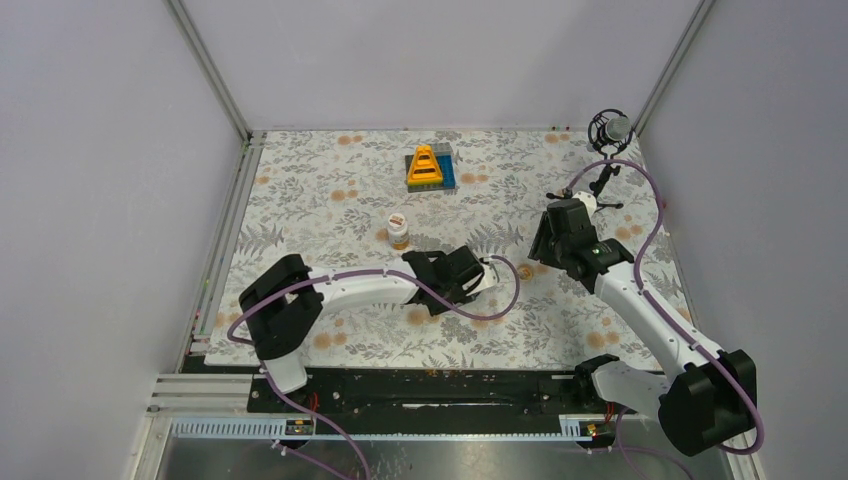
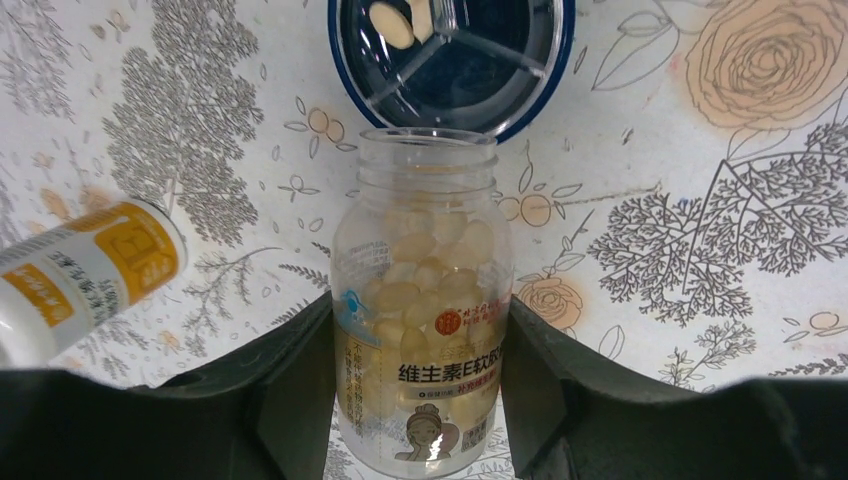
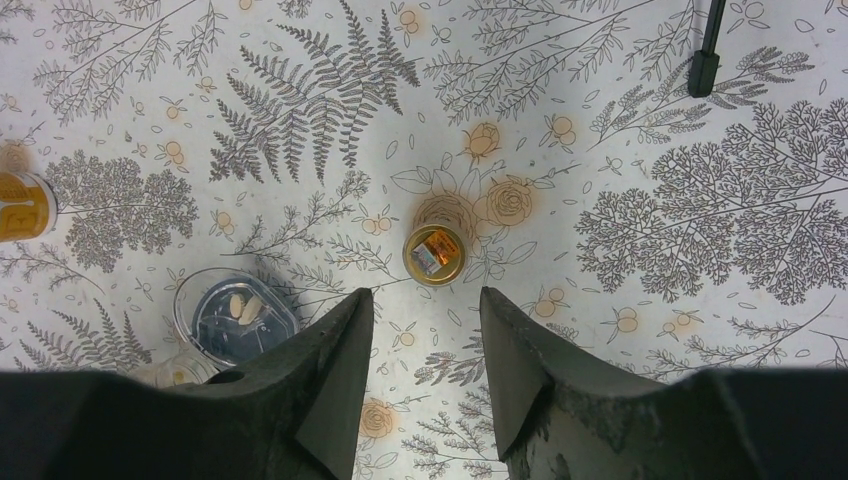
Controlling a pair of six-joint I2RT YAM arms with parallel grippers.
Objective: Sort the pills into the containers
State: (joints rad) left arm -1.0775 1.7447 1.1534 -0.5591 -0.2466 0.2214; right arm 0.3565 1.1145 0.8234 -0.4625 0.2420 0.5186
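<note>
My left gripper [image 2: 418, 335] is shut on a clear, uncapped pill bottle [image 2: 425, 250] full of pale yellow capsules. The bottle lies tilted with its mouth at the rim of the round dark-blue divided dish [image 2: 545, 70]. Two pale pills [image 2: 392, 22] lie in one compartment of the dish. In the right wrist view the dish [image 3: 200, 335] and its pills [image 3: 245, 307] show at lower left. My right gripper [image 3: 425, 300] is open and empty, just short of a small gold bottle cap [image 3: 435, 253] lying on the cloth. From above, my left gripper [image 1: 485, 275] and right gripper [image 1: 548, 245] are close together.
A white bottle with an orange label [image 1: 398, 228] stands left of the left gripper and also shows in the left wrist view [image 2: 80, 275]. A yellow triangular toy [image 1: 428, 167] on a grey-blue base sits at the back. A microphone on a stand [image 1: 608, 130] is at the back right.
</note>
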